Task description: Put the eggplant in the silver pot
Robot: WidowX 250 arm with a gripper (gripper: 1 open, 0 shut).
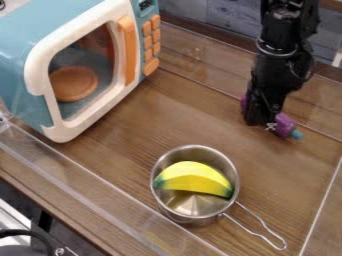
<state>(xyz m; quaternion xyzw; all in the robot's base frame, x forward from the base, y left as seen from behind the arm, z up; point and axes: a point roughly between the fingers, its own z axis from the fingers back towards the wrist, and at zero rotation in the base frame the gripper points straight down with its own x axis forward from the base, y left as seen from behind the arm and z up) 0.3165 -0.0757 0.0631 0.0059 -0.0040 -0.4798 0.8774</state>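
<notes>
Pot [189,206] sits nearest, yellow piece [194,178] inside; beyond, toward its one o'clock, eggplant [283,126] lies on the table. I judge I'm at the grasping step: my pincer [257,119] is together at it, bite hidden. Next: secure, lift, carry toward seven o'clock. It looks glossy purple, teal-tipped, partly covered by me.

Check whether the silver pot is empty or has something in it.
Not empty: the silver pot holds a yellow, green-tipped toy piece, lying inside its rim.
</notes>
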